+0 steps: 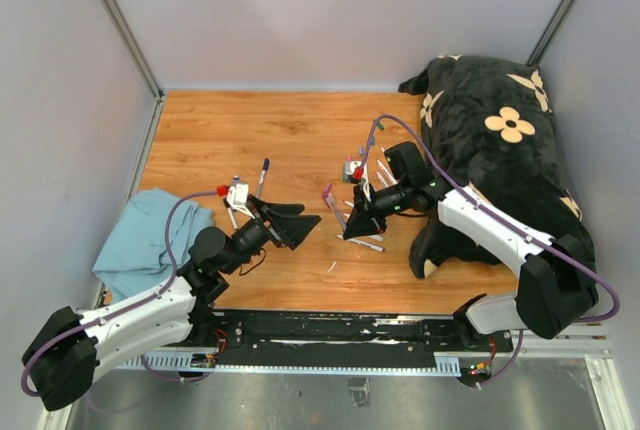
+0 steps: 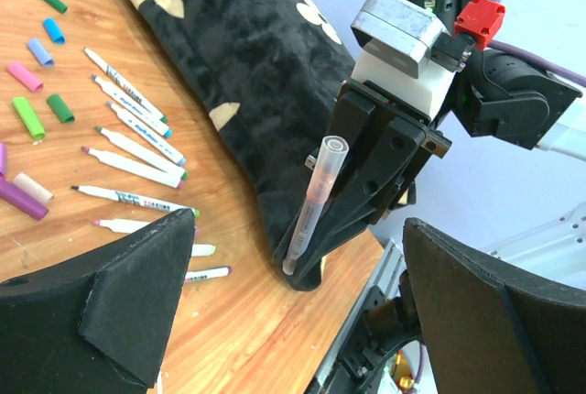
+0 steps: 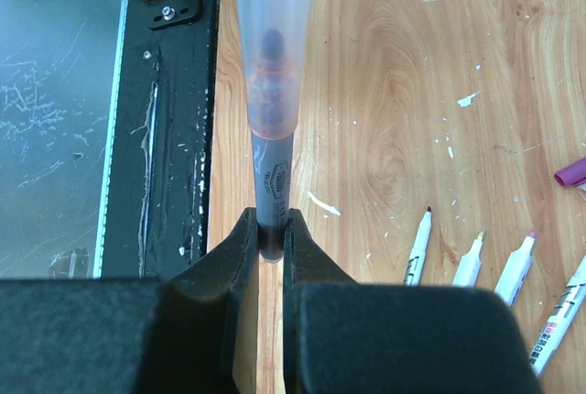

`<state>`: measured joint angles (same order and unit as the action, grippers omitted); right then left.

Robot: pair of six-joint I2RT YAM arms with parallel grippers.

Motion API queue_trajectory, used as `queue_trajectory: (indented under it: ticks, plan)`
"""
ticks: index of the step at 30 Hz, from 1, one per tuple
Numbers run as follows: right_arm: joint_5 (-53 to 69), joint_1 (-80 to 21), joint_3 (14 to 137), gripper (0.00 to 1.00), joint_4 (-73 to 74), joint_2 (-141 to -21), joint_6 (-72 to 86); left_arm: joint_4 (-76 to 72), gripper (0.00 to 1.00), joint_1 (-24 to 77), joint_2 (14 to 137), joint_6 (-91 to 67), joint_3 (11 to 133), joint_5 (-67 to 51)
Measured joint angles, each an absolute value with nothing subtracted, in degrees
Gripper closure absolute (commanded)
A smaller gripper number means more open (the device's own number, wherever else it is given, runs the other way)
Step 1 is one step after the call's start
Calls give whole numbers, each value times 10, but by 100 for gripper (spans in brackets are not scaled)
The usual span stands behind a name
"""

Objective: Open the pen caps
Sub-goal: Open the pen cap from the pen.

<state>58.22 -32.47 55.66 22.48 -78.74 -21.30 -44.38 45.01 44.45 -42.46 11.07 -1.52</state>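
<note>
The right tool (image 3: 271,234) is clamped on a grey pen (image 3: 273,179) above the table (image 1: 220,140). The pen's translucent cap (image 3: 273,55) faces the spread-open left tool (image 1: 303,222). Advisable: grip the cap alone, squarely, then pull straight along the barrel.

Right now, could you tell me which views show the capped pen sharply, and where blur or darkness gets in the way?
Right wrist: the capped pen, gripped by the right tool, is sharp and evenly lit. Left wrist: also clear, though fingers of the left tool loom dark and soft. Top external: even light, pen too small.
</note>
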Motion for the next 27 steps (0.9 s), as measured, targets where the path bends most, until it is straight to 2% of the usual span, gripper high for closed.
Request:
queue_trajectory:
  ticks: [10, 15, 18, 23, 27]
  plan:
    - [554, -325, 557, 99, 227, -787, -222, -404, 5, 450, 508, -467, 151, 6]
    - [540, -325, 557, 98, 229, -788, -224, -394, 10, 462, 564, -482, 187, 33]
    - [534, -325, 557, 98, 229, -788, -225, -381, 19, 477, 588, -488, 212, 62]
    - [522, -325, 558, 99, 231, -794, -226, -351, 44, 487, 611, -498, 256, 110]
    - [516, -325, 564, 99, 237, -802, -226, -344, 49, 491, 620, -503, 267, 124]
